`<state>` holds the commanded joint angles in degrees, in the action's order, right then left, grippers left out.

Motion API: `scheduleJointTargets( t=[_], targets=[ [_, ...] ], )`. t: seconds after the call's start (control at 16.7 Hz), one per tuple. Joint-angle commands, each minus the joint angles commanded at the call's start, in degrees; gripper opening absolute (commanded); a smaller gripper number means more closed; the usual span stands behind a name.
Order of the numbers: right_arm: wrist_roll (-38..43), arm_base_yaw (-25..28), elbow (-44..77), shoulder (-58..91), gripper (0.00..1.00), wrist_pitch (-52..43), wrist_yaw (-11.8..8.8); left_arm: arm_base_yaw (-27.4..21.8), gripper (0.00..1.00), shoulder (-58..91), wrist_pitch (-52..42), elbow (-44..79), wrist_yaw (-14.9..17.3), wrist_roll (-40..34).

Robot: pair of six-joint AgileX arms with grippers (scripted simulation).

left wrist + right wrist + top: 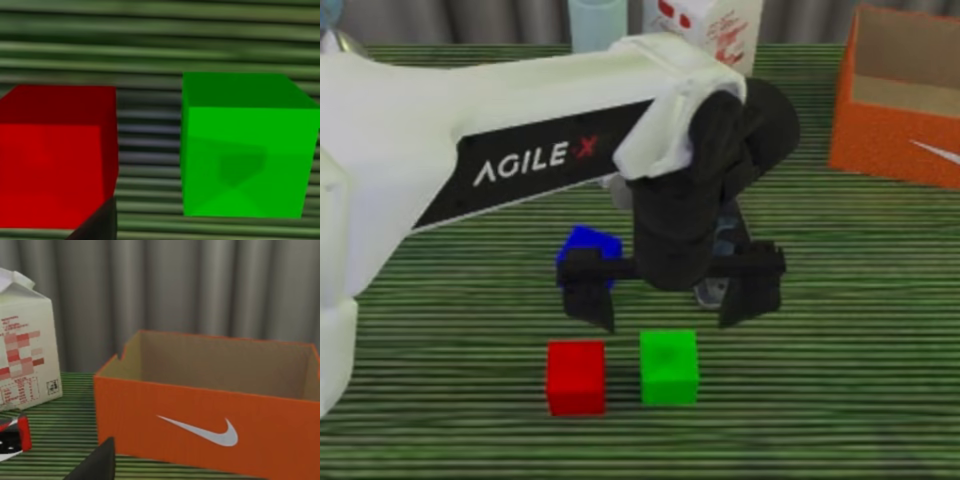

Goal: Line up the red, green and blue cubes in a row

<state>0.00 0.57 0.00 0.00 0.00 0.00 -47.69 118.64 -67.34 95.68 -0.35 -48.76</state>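
Near the centre of the top view, the left gripper [668, 312] is hanging with its fingers spread wide and holding nothing, poised just above and behind the two front cubes. The red cube [576, 376] and the green cube [669, 366] are sitting side by side in the lower middle of the frame, apart by a narrow gap and already roughly forming a row. The blue cube [588, 250] is lying behind them, left of centre, partly hidden beneath the left finger [591, 295] and still out of line. All three are resting on the green striped table [860, 330]. The left wrist view is looking down on the red cube [52, 155] and green cube [245, 150]. The right gripper is appearing only as a dark finger tip [97, 462] facing the orange box [210, 415] and the carton [25, 355]; whether it is open cannot be told. Judging by their look, the cubes are light, rigid and matte, so pinching two opposite flat faces, squarely at mid-height, should be holding them securely.
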Motion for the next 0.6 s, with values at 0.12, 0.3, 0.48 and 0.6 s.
scheduleJointTargets(
  t=[0.12,0.3,0.48,0.6],
  targets=[
    [0.0,0.0,0.0,0.0,1.00,0.0,0.0,-0.3,1.00,0.2,0.2,-0.1,0.0,0.0],
    [0.0,0.0,0.0,0.0,1.00,0.0,0.0,0.5,1.00,0.8,0.0,0.7,0.0,2.1],
    [0.0,0.0,0.0,0.0,1.00,0.0,0.0,3.5,1.00,2.5,-0.6,3.0,0.1,9.0],
    [0.0,0.0,0.0,0.0,1.00,0.0,0.0,6.3,1.00,4.1,-1.2,5.0,0.2,15.3]
  ],
)
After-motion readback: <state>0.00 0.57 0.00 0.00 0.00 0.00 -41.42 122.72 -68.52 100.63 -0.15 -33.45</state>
